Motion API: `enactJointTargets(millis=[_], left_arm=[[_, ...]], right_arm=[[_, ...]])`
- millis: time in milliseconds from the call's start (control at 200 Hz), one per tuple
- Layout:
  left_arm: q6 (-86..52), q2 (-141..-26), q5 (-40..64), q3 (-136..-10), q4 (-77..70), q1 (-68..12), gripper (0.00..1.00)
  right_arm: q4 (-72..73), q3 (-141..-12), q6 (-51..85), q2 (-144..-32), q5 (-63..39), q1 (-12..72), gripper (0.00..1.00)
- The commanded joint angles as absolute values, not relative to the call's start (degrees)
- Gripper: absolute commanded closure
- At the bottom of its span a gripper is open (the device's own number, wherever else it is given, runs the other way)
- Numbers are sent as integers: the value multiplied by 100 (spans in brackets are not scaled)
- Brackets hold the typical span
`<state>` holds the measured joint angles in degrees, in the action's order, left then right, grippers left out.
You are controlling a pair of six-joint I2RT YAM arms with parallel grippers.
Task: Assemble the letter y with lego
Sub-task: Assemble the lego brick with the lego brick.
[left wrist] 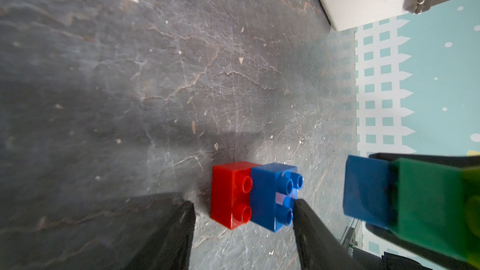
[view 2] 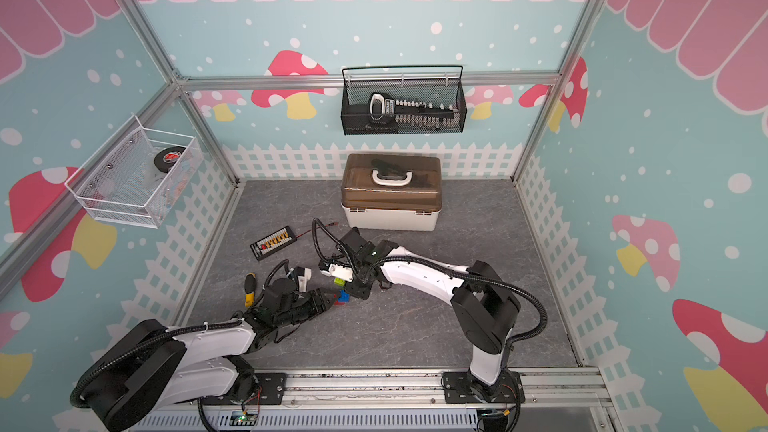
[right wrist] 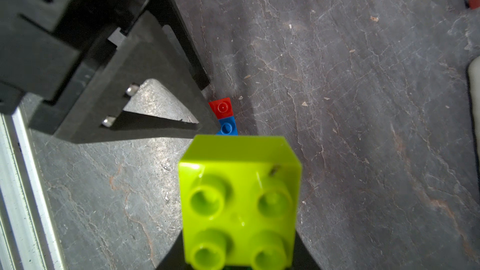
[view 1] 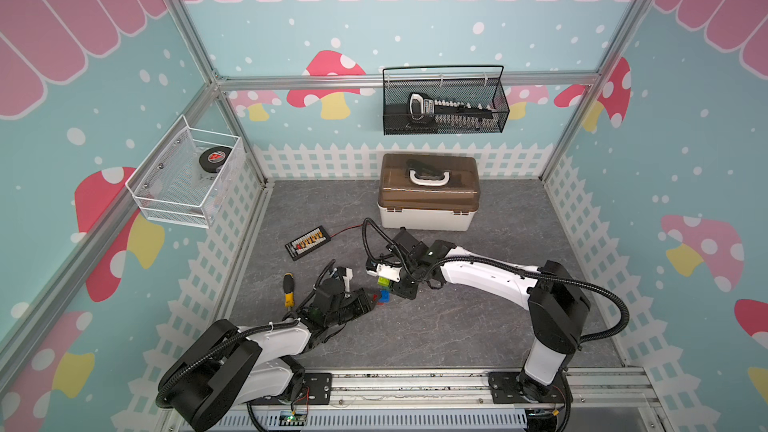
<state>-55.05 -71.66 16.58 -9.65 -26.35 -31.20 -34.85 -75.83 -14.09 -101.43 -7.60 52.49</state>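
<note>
Between the parted jaws of the left end effector [left wrist: 242, 203], on the grey stone-patterned worktop [left wrist: 155, 74], lies a joined red-and-blue pair of studded plastic bricks [left wrist: 255, 196], not yet clamped; just beside it the right end effector [right wrist: 237, 254] grips a lime-green, dark green and blue brick stack [left wrist: 415, 203]; joining both halves seemingly remains.

Robotics test cell: a cubicle is framed in aluminium profile [view 1: 216, 78] and lined with wall panels [view 1: 415, 35] printed with mushrooms and a picket fence. A left arm [view 1: 274, 336] and a right arm [view 1: 486, 276] are bolted to a rail [view 1: 415, 386] fronting a grey stone-patterned desk [view 1: 457, 326]. A black wire basket [view 1: 500, 118] and a white wire basket [view 1: 166, 206] are hung on the walls, and a screwdriver [view 1: 288, 289] is laid on the desk.
</note>
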Motion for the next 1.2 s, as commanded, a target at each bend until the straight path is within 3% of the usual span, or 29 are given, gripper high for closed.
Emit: enactJointTargets(millis=[0, 1196], left_arm=[[-5502, -7314, 1649, -809, -2117, -3122, 40], [-5355, -7425, 1504, -804, -1927, -3122, 46]], right_arm=[[-3472, -7594, -1435, -10194, -898, 5221, 75], [-3225, -7462, -2476, -10527, -1450, 5124, 74]])
